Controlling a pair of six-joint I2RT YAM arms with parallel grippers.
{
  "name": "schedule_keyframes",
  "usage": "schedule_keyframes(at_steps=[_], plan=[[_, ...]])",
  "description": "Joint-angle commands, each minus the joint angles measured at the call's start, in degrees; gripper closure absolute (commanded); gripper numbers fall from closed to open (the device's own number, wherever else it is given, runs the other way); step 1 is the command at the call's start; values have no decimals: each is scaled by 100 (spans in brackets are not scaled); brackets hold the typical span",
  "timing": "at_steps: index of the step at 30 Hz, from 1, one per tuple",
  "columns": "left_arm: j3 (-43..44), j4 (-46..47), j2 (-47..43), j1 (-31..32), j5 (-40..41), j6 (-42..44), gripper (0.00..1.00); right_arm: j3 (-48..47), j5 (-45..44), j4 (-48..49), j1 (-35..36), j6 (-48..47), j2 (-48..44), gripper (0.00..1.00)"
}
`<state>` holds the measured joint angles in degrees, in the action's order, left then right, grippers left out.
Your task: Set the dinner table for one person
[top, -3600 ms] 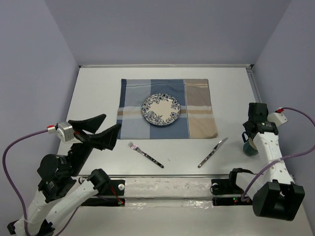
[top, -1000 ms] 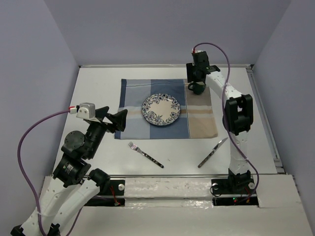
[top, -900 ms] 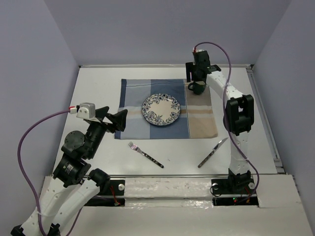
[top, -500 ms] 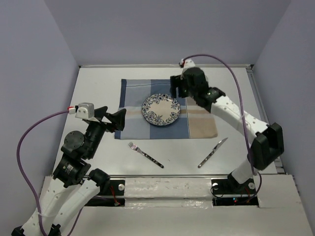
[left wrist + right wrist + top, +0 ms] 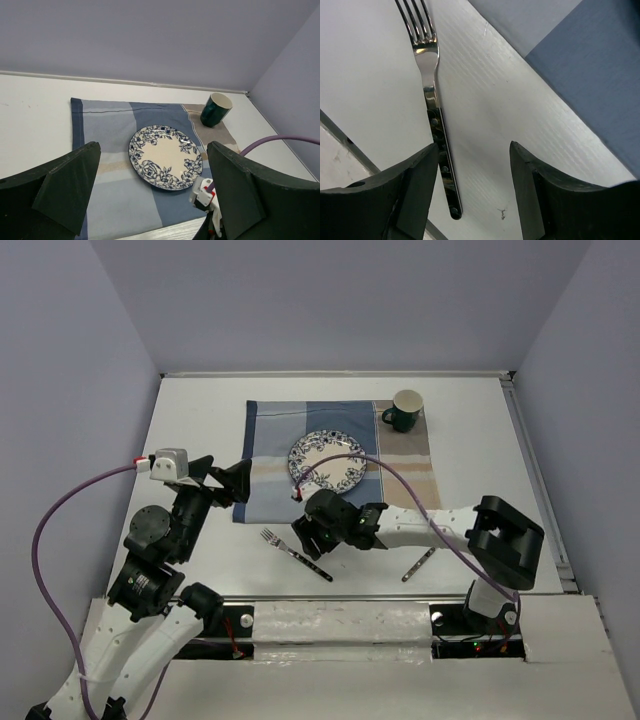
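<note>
The white dinner table (image 5: 190, 420) holds a blue-and-tan plaid cloth (image 5: 270, 430) with a blue-flowered plate (image 5: 328, 462) in its middle. A dark green mug (image 5: 406, 410) stands upright on the cloth's far right corner. A fork (image 5: 285, 546) lies on the bare table in front of the cloth. My right gripper (image 5: 312, 540) is open just above the fork's handle; in the right wrist view (image 5: 472, 145) the fork (image 5: 434, 107) lies by the left finger. My left gripper (image 5: 225, 483) is open and empty at the cloth's left edge (image 5: 152, 150).
A knife (image 5: 414, 568) lies on the table front right, partly under my right arm. In the left wrist view I see the plate (image 5: 166, 156), the mug (image 5: 216, 109), the cloth (image 5: 100, 165) and my right wrist's white connector (image 5: 205, 192).
My right arm carried the mug from the right side to the cloth's far right corner, let it go, then swung down to the fork. My left gripper moved toward the cloth.
</note>
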<state>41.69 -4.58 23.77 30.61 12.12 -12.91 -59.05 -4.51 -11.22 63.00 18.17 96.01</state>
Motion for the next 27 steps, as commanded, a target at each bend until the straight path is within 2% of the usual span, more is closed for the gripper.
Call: schedule_keyframes(at_steps=[1,6,14,15,16,17,19,22,24,27], plan=[[-3,168,40,-46,19,51,1,-98,-67,393,168,248,155,37],[-3,168,23,-64,1,43,1,-177,91,367,405,371,401,39],[-3,186,-47,-99,-87,34,1,-564,-164,59,748,512,946,57],[-12,203,-126,-108,-70,25,1,-651,-155,59,749,555,1016,74],[-12,203,-127,-108,-52,34,1,-695,-190,41,749,617,1051,74],[-12,212,-170,-108,-34,25,1,-731,-312,15,749,687,1060,92],[6,212,-180,-117,-60,25,1,-958,-435,15,749,888,991,100],[14,194,-241,-126,-52,34,1,-1450,-751,-29,749,942,902,100],[14,186,-329,-117,-8,25,1,-2135,-1331,-152,749,960,955,100],[32,159,-513,-117,106,8,1,-2883,-2043,-205,372,1327,1209,100]])
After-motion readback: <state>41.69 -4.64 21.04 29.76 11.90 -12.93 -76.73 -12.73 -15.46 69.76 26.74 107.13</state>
